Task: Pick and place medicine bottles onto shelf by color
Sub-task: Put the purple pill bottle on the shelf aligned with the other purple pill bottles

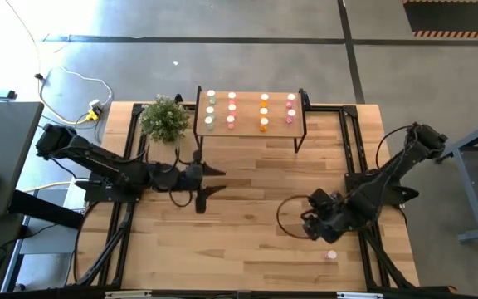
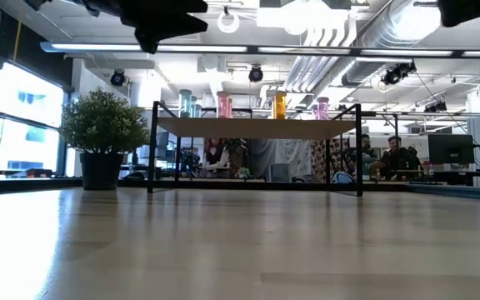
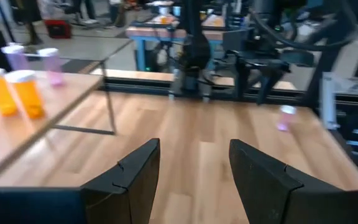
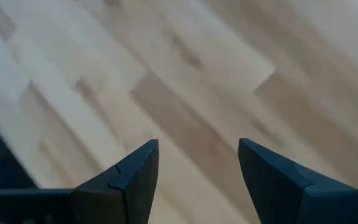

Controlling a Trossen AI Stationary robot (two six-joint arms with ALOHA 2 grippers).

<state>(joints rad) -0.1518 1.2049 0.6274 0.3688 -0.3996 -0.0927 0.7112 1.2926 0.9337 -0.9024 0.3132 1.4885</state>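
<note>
On the light-wood, black-legged shelf [image 1: 249, 131] eleven small bottles stand sorted; one pink bottle [image 1: 331, 255] remains at five o'clock beside the empty, open right gripper [image 1: 312, 226]; left gripper [image 1: 212, 181] open, empty.

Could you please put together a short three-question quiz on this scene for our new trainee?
1. True or false: every medicine bottle already stands on the shelf.
2. Which tool is nearer the loose pink bottle on the table? A) left tool B) right tool
3. Fill in: the potted plant stands beside the shelf's ____ end, as the high view shows it.

Key:
1. False; one pink bottle stands on the table, near the right arm.
2. B. The left tool hangs open in front of the shelf, farther off.
3. Left.
</note>
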